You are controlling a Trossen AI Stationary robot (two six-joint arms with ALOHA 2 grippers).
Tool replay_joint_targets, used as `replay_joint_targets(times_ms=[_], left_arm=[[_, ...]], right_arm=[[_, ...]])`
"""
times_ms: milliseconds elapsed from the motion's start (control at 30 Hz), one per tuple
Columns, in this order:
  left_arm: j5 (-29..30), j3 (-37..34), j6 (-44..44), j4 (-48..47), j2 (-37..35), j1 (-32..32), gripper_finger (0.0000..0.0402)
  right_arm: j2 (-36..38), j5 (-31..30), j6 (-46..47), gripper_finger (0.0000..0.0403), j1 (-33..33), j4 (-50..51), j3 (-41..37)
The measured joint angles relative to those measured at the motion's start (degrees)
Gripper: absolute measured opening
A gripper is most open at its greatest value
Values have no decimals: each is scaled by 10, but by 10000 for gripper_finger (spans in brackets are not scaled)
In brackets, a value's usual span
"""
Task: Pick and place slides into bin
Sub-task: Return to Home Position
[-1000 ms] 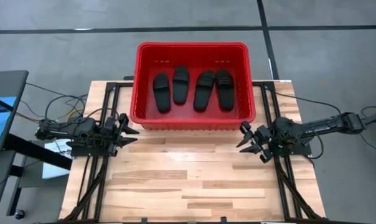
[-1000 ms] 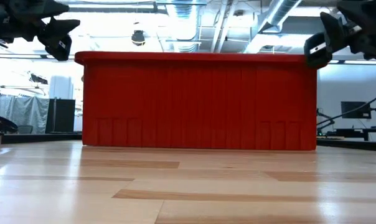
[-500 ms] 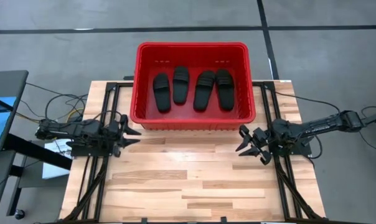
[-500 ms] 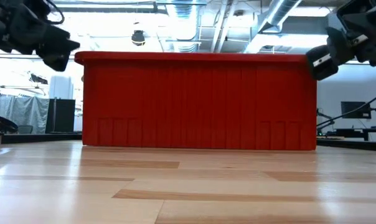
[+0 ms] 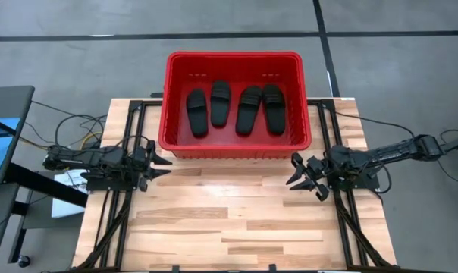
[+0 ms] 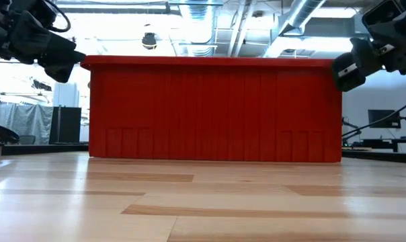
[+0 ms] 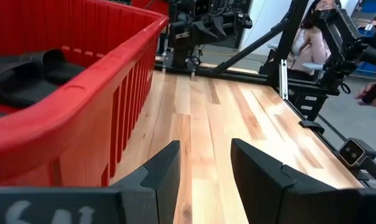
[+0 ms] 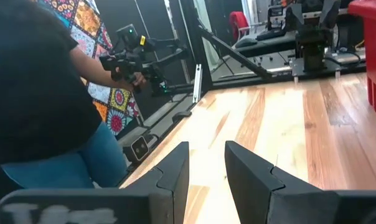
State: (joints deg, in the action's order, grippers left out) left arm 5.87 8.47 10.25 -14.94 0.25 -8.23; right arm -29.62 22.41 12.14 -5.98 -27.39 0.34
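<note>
four slides [image 5: 249, 110] lie in the bin [image 5: 234, 57], upper centre; left gripper [image 5: 159, 161] and right gripper [image 5: 296, 171] flank its lower corners, fingers apart, empty. only parking the arms remains, i judge.

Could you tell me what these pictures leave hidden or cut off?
Low view: the front wall of the bin hides the slides entirely.
Left wrist view: the bin's wall covers most of the slides.
Right wrist view: the picture's edge cuts off all but the bin's corner.
</note>
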Motion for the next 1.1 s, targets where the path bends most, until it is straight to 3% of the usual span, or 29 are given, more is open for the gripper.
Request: replay_joint_targets(times_ms=[633, 1100], left_arm=[[0, 1, 0, -105, 0, 0, 132], [0, 1, -4, -109, 0, 0, 132]], right_arm=[[0, 0, -1, 95, 0, 5, 0], [0, 0, -1, 95, 0, 5, 0]])
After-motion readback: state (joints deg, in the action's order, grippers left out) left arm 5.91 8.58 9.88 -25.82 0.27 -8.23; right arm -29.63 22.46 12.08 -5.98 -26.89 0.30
